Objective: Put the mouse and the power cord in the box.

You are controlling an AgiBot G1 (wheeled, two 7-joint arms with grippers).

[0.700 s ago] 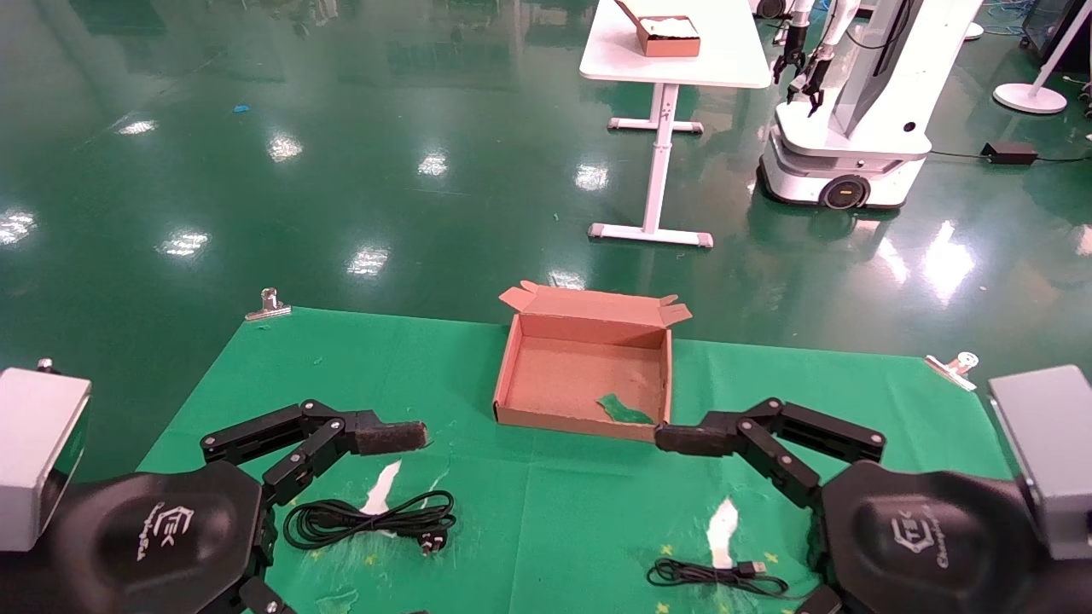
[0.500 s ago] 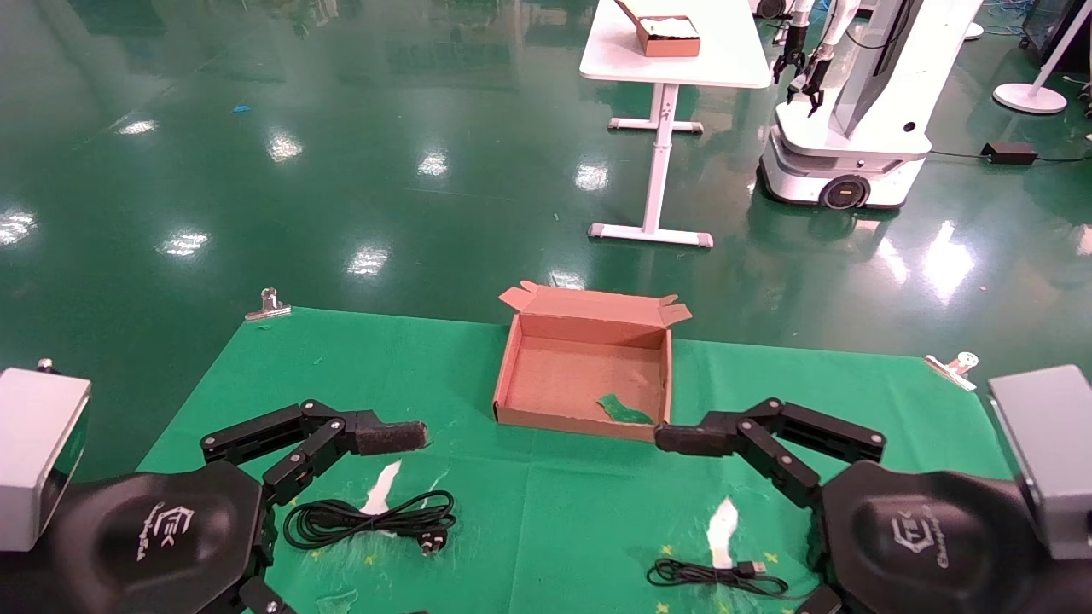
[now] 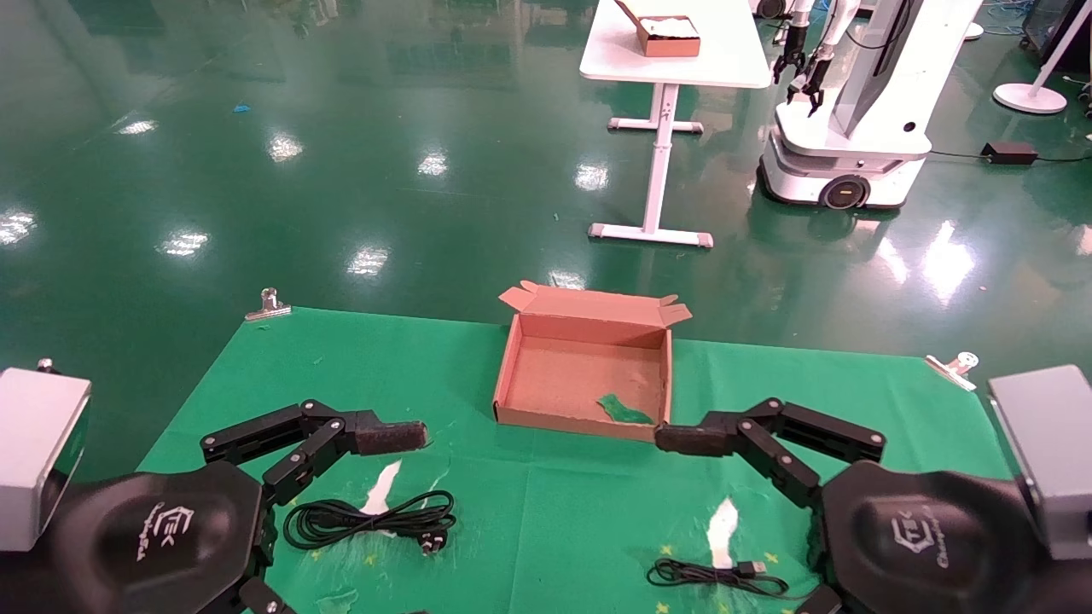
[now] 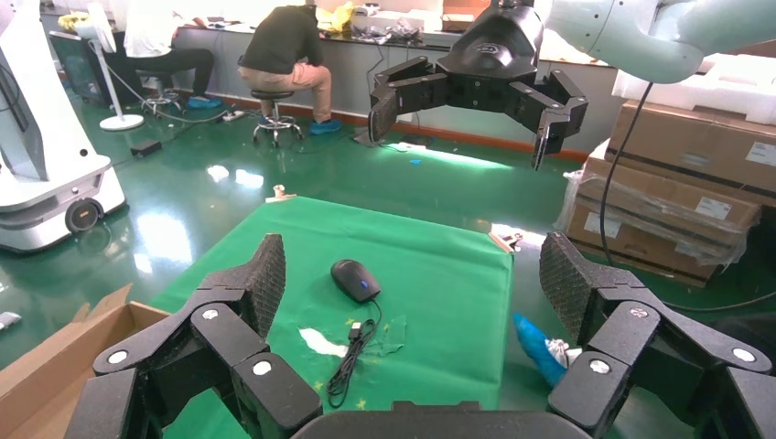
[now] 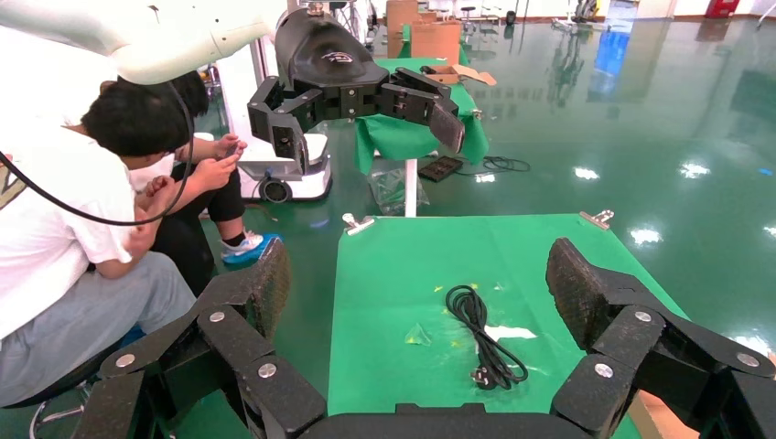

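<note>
Nothing has moved since the earlier frames; both arms sit exactly where they were, so the job has not begun. Left gripper [image 3: 341,512] hovers high over the near left of the green cloth [image 3: 341,375], fingers spread wide and holding nothing; the left wrist view confirms it, both pads [image 4: 265,279] well apart with the mouse and its cable on the cloth in view between them. Right gripper [image 3: 742,512] mirrors it on the near right, likewise released and empty; its upper fingertip [image 3: 682,439] shows just at the near right corner of the box [image 3: 512,375], though well above it.

The power cord [image 3: 368,516] lies in a loose oval coil on the cloth just beside the left gripper, plug toward the middle. The mouse [image 4: 355,279] rests on the cloth on the right side; from the head view its body is hidden by the right gripper and only its thin cable with the USB plug [image 3: 751,568] shows. The box stands open at the far middle, lid folded back, only a scrap of green material [image 3: 627,409] inside.

So both items are yet to go in; my guess is each arm takes its nearer piece, and that floppy coil could sag or snag on the box wall.
</note>
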